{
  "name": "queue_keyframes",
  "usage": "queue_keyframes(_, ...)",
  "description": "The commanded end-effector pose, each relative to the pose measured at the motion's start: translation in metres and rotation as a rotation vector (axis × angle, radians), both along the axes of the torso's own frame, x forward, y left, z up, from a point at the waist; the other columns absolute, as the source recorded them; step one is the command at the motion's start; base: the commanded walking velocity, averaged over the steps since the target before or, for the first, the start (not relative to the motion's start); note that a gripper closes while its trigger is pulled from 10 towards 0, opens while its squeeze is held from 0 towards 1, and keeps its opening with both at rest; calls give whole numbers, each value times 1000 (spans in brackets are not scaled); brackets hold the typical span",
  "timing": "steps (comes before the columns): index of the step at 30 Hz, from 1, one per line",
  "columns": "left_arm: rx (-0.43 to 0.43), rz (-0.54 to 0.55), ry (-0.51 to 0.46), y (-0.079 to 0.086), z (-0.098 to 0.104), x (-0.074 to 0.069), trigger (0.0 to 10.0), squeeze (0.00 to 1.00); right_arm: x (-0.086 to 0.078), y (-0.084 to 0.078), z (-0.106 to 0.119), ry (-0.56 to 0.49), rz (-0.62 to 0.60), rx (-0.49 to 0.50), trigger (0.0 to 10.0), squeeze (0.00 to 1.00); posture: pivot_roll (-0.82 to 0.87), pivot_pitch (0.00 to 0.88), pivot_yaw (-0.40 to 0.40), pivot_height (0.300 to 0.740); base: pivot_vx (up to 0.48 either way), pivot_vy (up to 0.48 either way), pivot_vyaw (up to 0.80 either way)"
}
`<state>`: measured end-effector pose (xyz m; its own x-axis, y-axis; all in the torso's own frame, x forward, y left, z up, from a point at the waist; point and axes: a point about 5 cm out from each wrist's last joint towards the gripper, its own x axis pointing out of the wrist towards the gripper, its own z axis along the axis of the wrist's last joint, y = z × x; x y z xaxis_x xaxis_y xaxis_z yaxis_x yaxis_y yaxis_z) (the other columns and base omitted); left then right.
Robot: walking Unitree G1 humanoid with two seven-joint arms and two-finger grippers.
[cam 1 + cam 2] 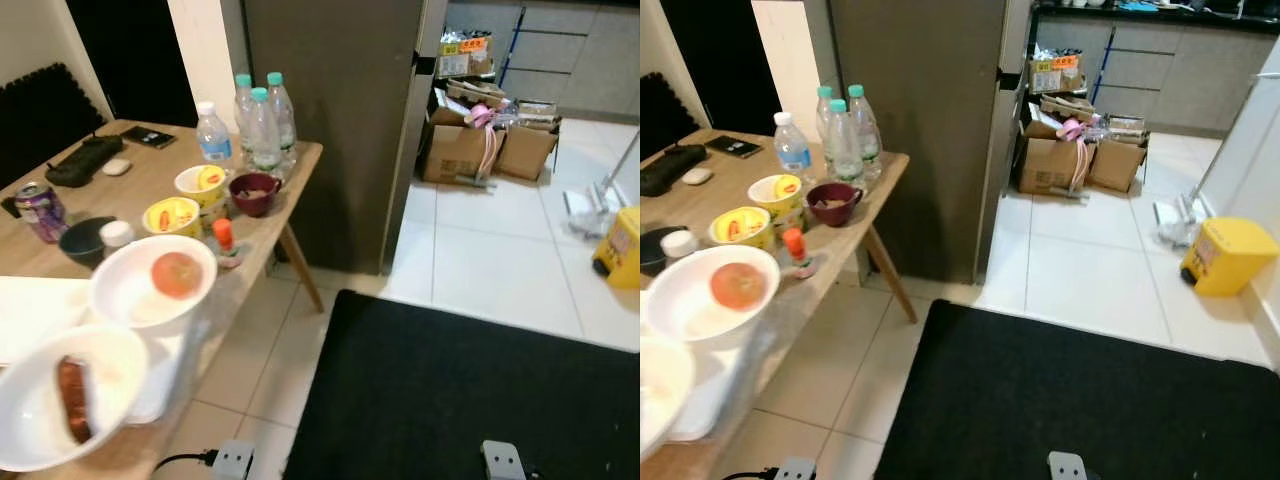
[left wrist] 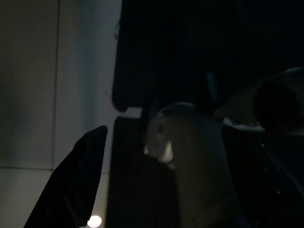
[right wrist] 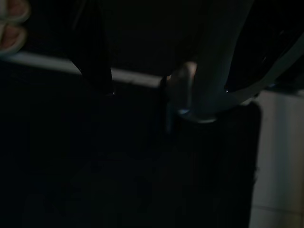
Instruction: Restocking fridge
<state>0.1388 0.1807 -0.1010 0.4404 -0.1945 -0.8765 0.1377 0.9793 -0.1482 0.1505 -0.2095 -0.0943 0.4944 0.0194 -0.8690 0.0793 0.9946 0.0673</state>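
The tall grey fridge point(image 1: 340, 120) stands shut just beyond the far end of a wooden table point(image 1: 150, 165) on my left. On the table are three water bottles point(image 1: 262, 125) with teal caps and a smaller one point(image 1: 213, 135). There are also two yellow cups point(image 1: 172, 215), a maroon bowl point(image 1: 254, 192) and a purple can point(image 1: 40, 210). Nearer me, one white bowl point(image 1: 120, 300) holds a round red fruit point(image 1: 177, 274) and another holds a sausage point(image 1: 72, 398). My left gripper point(image 2: 180, 142) and right gripper point(image 3: 156, 85) are moving in the dark over the floor.
A black mat point(image 1: 460, 400) covers the floor in front of me. Cardboard boxes point(image 1: 480, 140) sit past the fridge, and a yellow bin point(image 1: 1225, 255) stands on the white tiles at the right. A small orange-capped bottle point(image 1: 223, 237) stands near the table's edge.
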Motion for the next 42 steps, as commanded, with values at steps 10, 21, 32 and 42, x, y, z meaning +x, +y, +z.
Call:
queue_keyframes(10,25,8,8,5,-1,-2,10000,0,1,3,0,-5,19,12,10000,0,-5,0,-9,740,0,0,315)
queue_keyframes(21,19,11,9,3,-1,-2,10000,0,0,4,0,-4,19,18,10000,0,-7,0,-10,740,0,0,781)
queue_keyframes(32,17,13,7,2,-1,-2,10000,0,0,3,0,0,24,18,10000,0,-7,0,-12,740,0,0,781)
queue_keyframes(42,-9,11,10,0,-1,-2,10000,0,-1,1,-1,10,1,19,10000,0,-7,0,-16,740,0,-224,383)
